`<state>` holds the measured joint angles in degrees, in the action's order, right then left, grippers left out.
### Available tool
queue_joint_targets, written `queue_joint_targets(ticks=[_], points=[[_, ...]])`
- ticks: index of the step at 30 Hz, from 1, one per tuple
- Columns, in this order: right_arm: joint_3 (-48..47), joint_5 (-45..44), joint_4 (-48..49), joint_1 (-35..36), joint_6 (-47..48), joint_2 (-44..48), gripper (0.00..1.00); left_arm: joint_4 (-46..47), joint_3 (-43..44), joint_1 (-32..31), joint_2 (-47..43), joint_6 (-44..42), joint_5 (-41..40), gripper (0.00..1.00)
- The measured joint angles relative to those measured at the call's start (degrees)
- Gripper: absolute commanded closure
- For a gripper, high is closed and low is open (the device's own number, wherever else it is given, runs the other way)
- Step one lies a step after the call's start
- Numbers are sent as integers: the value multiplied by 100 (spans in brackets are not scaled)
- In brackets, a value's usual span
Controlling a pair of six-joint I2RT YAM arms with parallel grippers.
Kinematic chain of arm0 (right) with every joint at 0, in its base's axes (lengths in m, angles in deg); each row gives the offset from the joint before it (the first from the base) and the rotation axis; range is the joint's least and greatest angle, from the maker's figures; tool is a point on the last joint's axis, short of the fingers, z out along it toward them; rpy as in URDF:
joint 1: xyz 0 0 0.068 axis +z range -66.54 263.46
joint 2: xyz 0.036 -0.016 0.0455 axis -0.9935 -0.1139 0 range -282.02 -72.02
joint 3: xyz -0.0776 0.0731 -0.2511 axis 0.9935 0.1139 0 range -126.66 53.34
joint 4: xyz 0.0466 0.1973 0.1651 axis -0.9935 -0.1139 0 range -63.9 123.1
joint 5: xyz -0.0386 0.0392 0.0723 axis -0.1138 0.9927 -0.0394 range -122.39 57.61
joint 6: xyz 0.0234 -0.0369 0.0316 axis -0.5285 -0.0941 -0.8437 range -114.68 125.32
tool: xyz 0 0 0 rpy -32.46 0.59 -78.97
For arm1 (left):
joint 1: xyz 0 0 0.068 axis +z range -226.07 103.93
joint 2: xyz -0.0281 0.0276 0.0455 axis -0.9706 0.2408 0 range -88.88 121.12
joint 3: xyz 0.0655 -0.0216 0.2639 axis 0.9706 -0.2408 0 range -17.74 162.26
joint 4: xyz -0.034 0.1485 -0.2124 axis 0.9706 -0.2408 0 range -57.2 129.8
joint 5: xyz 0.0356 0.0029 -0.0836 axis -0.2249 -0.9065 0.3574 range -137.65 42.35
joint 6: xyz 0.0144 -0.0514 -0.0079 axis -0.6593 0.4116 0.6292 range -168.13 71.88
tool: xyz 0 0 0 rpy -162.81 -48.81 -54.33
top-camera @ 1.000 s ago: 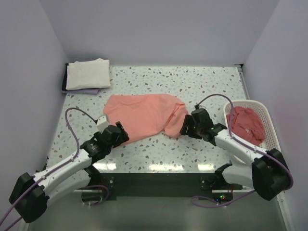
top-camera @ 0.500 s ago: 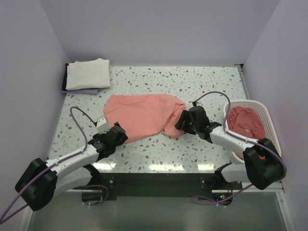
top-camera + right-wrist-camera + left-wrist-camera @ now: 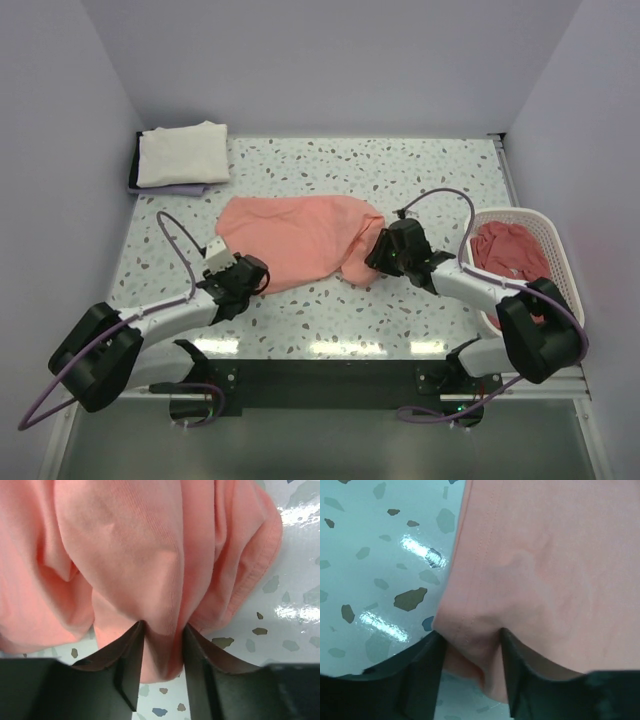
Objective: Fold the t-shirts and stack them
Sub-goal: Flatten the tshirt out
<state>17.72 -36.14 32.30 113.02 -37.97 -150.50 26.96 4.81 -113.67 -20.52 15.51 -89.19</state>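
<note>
Salmon-pink t-shirt (image 3: 300, 235) about to be gripped at both ends by the left hand (image 3: 470, 641) and the right hand (image 3: 162, 630) on the table (image 3: 430, 180).
The left hand is closing on the hem corner of the shirt, and a small fold of cloth is between its dark fingers (image 3: 420, 675). The right hand is closing on a bunched fold at the other end of the same shirt. The shirt stretches between the two hands and lies rumpled on the speckled table. A darker pink-red t-shirt (image 3: 510, 258) is seen crumpled in a white basket (image 3: 556, 262), just to the right of the right hand. A folded cream-white t-shirt (image 3: 182, 153) lies well beyond the left hand, on a dark folded cloth (image 3: 168, 189).
</note>
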Motion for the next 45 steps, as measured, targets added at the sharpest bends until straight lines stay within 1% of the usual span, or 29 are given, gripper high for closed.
queue_joint_targets(ticks=[1, 2, 4, 5, 7, 8, 11, 15, 19, 29, 37, 45], points=[[-7, 2, 2, -7, -4, -59, 66, 0, 28, 7, 57, 2, 11, 59], [-15, 4, 4, -7, 7, -118, 72, -2, 55, 11, 109, 9, 15, 69], [-17, 20, 7, -33, 15, -179, 79, -9, 87, 13, 151, 22, 61, 78], [-17, 24, 2, -46, 26, -184, 87, -17, 103, 13, 155, 35, 81, 86], [-22, 28, 2, -103, 44, -181, 92, -105, 173, 13, 155, 37, 133, 99], [-26, 28, -4, -125, 39, -181, 96, -197, 232, 15, 155, 37, 157, 100], [-57, 28, -79, -234, 44, -173, 100, -450, 472, 15, 129, 24, 192, 100], [-136, 26, -299, -334, 46, -109, 100, -671, 702, 15, -166, 20, 192, 100], [-208, 22, -610, -378, 59, 236, 100, -855, 868, 15, -420, -39, 179, 100], [-466, -94, -1390, -507, 197, 1150, 100, -1257, 1502, 15, -299, -168, 184, 100], [-557, -153, -1996, -634, 345, 1554, 100, -1499, 1906, 15, -319, -195, 192, 100], [-1019, -295, -2570, -638, 452, 1727, 100, -1755, 2181, 15, -914, -409, 208, 100]])
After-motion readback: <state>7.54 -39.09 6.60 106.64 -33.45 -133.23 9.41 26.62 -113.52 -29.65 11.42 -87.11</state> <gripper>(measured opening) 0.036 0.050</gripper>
